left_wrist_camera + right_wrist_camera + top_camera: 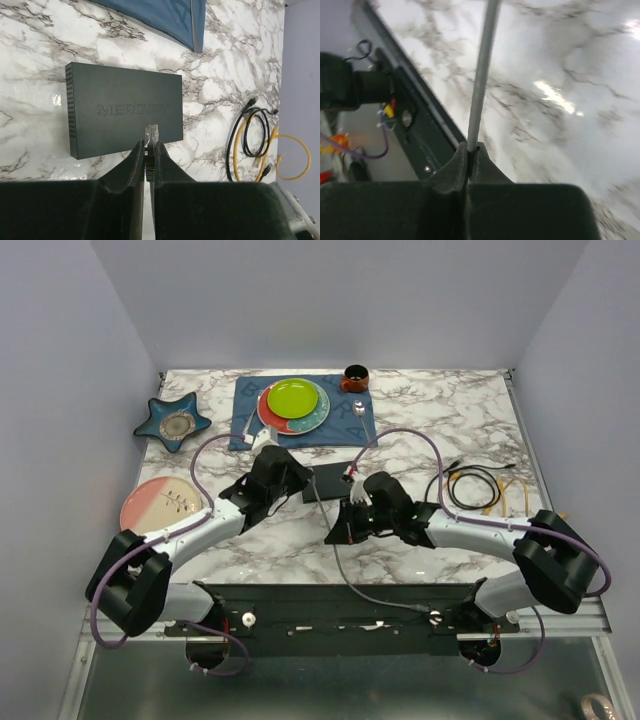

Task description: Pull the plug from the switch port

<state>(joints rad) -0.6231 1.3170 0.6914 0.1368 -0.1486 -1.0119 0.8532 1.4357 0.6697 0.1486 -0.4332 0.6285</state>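
Note:
The switch [332,483] is a flat matte-black box in the middle of the table, and it also shows in the left wrist view [125,112]. My left gripper [300,483] is shut on the clear plug [151,133] at the switch's near long edge. The whole clear tip shows and looks out of the socket. The sockets themselves are hidden. The grey cable [336,560] runs from the plug toward the table's front. My right gripper [343,531] is shut on this cable [482,85], just in front of the switch.
A blue cloth mat [345,425] behind the switch carries stacked plates with a green plate [292,397] on top. A brown cup [354,377], star dish [172,422], pink plate [158,505] and coiled black and yellow cables [480,487] lie around. A black rail [330,610] spans the front edge.

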